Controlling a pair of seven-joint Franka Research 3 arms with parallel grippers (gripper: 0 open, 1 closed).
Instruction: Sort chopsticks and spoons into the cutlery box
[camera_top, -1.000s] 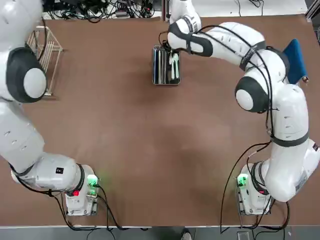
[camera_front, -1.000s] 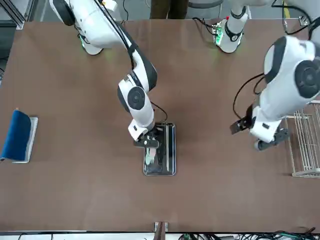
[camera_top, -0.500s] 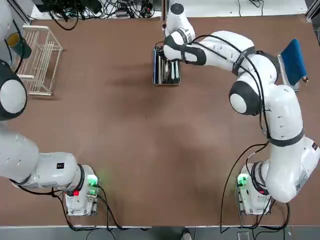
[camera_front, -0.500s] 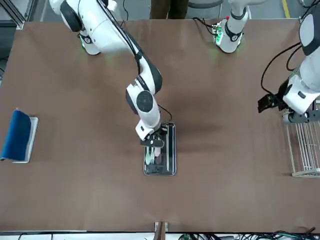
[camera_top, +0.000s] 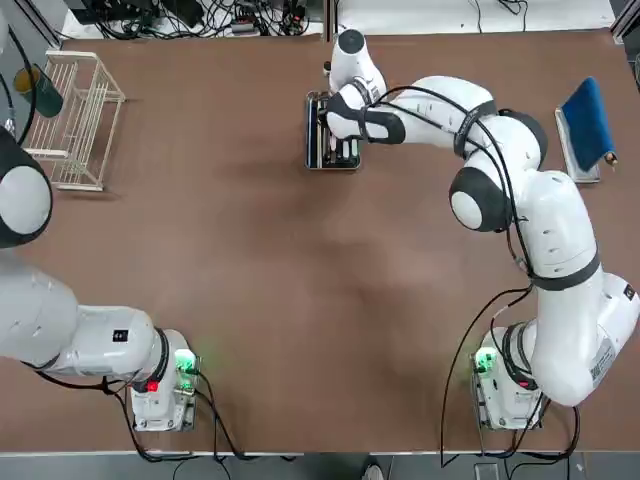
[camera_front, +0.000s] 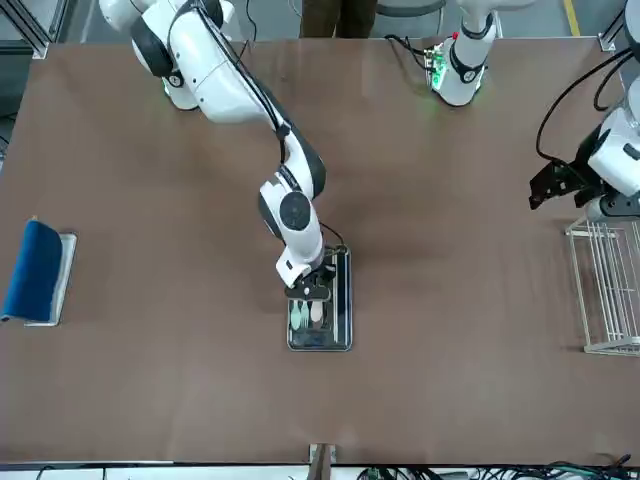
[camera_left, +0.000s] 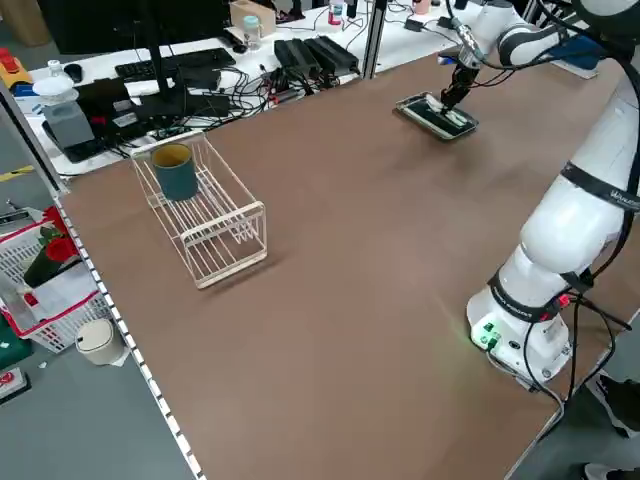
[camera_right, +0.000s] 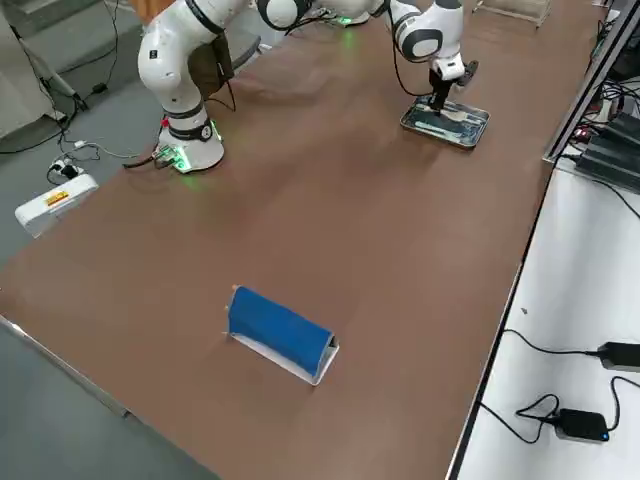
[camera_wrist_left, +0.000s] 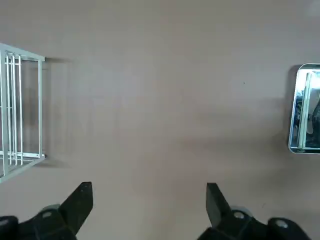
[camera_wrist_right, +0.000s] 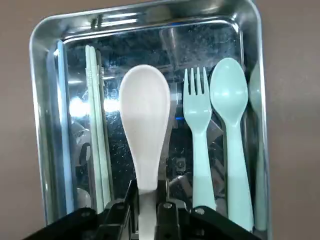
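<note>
Cream-white spoon (camera_wrist_right: 145, 110) held at the cutlery box (camera_wrist_right: 130, 12)

The right gripper (camera_wrist_right: 147, 202) is closed on the spoon's handle, with the bowl over the interior of the shallow metal cutlery box. Two pale chopsticks (camera_wrist_right: 95, 105) lie side by side in the box, between a light-blue stick (camera_wrist_right: 65, 130) along one long wall and the held spoon. On the spoon's other side are a mint fork (camera_wrist_right: 199, 125) and a mint spoon (camera_wrist_right: 232, 120); the pale shape at the adjacent wall may be a reflection. The left gripper (camera_wrist_left: 150, 192), its fingers wide apart with nothing between them, is above the table (camera_front: 400, 380), near the white wire rack (camera_front: 612, 290). A green cup (camera_left: 176, 175) is in the rack. Well apart from the box, at the robot's right, is a blue object (camera_front: 33, 270) on a pale tray (camera_front: 62, 280).
</note>
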